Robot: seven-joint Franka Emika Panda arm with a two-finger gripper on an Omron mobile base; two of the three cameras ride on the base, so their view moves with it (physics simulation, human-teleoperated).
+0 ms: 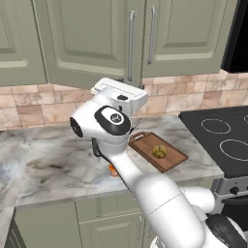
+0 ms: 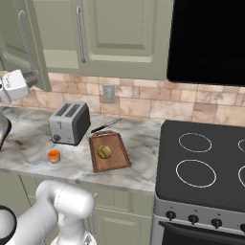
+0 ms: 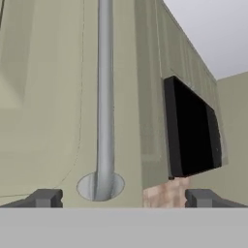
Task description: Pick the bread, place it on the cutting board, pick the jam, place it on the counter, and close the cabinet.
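Note:
The bread [image 2: 104, 152] [image 1: 158, 151] lies on the cutting board [image 2: 116, 162] [image 1: 172, 160]. The orange jam [image 2: 54, 156] stands on the counter [image 2: 28, 143] in front of the toaster; in the left base view the jam [image 1: 112, 170] is half hidden behind my arm. The cabinet's left door [image 2: 21, 43] [image 1: 87, 38] stands ajar. My gripper [image 2: 31, 75] [image 3: 123, 198] is raised against that door's lower edge. It is open and holds nothing. In the hand view the door's silver handle [image 3: 104, 97] runs up between the fingertips [image 3: 46, 197], nearer the left one.
A silver toaster [image 2: 70, 123] stands at the back of the counter, with a dark knife [image 2: 106, 125] beside it behind the board. A black stove [image 2: 201, 162] [image 1: 223, 138] is to the right. A black appliance [image 2: 208, 40] [image 3: 191, 128] hangs beside the cabinet.

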